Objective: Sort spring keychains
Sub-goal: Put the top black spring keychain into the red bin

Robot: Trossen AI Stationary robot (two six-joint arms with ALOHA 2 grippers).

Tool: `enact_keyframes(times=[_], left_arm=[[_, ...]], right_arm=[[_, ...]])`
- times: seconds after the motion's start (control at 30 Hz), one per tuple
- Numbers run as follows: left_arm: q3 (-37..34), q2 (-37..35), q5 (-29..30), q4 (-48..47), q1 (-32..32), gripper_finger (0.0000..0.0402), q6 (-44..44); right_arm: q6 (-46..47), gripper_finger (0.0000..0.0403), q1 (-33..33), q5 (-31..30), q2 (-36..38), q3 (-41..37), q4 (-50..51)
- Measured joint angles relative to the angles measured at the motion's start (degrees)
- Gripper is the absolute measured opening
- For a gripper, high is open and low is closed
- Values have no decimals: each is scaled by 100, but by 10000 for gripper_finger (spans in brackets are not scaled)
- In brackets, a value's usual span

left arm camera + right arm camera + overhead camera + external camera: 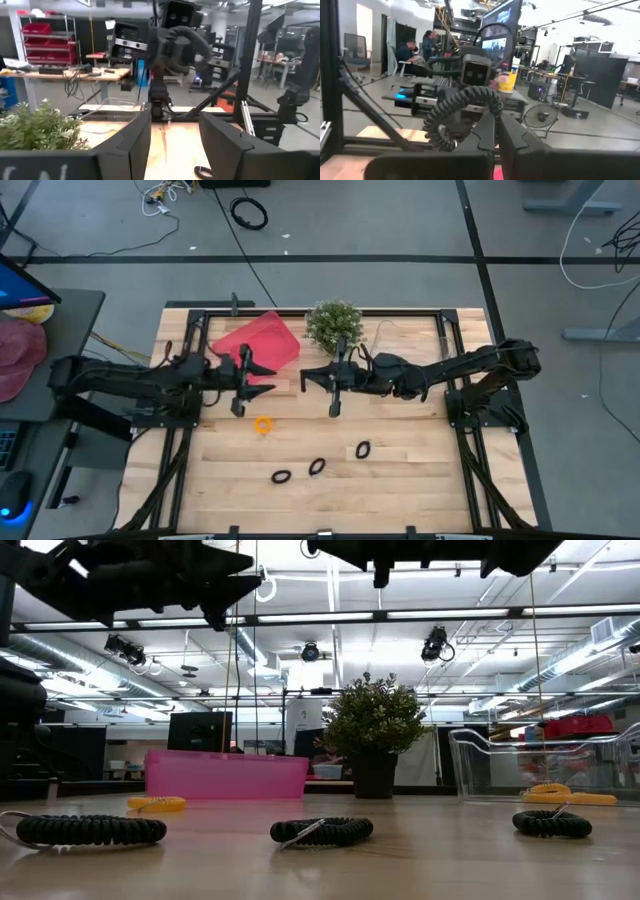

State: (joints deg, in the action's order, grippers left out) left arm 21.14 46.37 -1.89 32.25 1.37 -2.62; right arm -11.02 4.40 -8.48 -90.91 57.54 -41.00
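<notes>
Black keychains: three lie in a loose row near the tabletop's front edge, apart from one another.
Orange keychain: alone at mid-table, nearest the left gripper.
Left gripper: raised above the table beside the pink tray, fingers apart, holding nothing.
Right gripper: raised near the plant, fingers nearly together, holding a black keychain.
Doing it well: probably descend straight over the orange loop and pinch one side of its coil.

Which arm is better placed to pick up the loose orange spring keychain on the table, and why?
Left, probably. In the high view the orange spring keychain lies just below the left gripper, whose fingers are open. The right gripper hangs farther off, nearer the black keychains.
</notes>
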Motion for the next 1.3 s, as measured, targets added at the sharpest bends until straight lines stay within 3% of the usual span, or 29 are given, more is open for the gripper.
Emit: enact_keyframes(times=[0.43, 0.73, 1.3], left_arm=[[794, 1283, -245, 81, -267, 172, 157], [995, 1362, -92, 99, -675, 172, 380], [995, 1365, 173, 168, -684, 172, 369]], right_arm=[[136, 2, 25, -203, 0, 2, 524], [152, 2, 40, -205, 0, 2, 617], [-37, 2, 134, -66, -31, 2, 523]])
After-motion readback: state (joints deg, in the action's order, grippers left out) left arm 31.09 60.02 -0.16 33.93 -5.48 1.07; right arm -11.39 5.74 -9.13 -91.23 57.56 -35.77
